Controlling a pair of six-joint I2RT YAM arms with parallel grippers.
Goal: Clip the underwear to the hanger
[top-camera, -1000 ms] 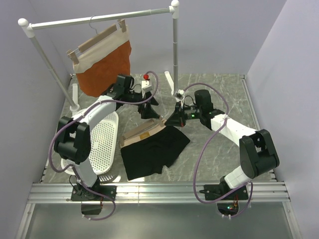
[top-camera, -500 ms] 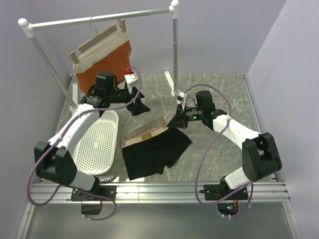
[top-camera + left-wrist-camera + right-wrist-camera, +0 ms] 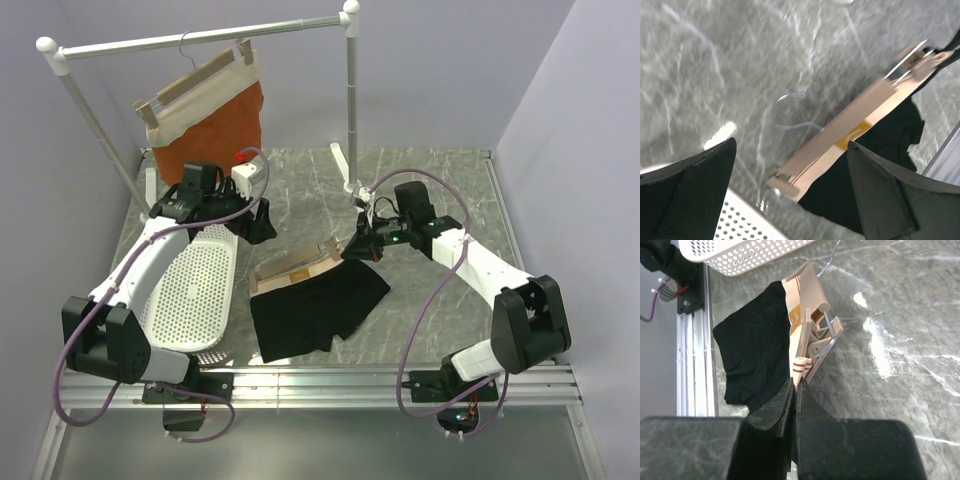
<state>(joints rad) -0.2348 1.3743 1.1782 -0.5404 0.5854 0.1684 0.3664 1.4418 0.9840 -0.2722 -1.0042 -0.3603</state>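
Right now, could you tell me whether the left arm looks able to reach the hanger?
Probably yes: the left end effector hangs open just beside the hanger with nothing between them; the right end effector pinches the underwear at the far end.

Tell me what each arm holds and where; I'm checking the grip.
The right gripper pinches the underwear by the end of its tan waistband, beside a hanger clip. The left gripper, fingers wide apart, holds nothing.

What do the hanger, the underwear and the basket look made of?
The hanger: beige moulded plastic, apparently, with thin wire clip springs. The underwear: soft black fabric, creased, with a tan elastic-looking waistband. The basket: white, perforated, probably plastic.
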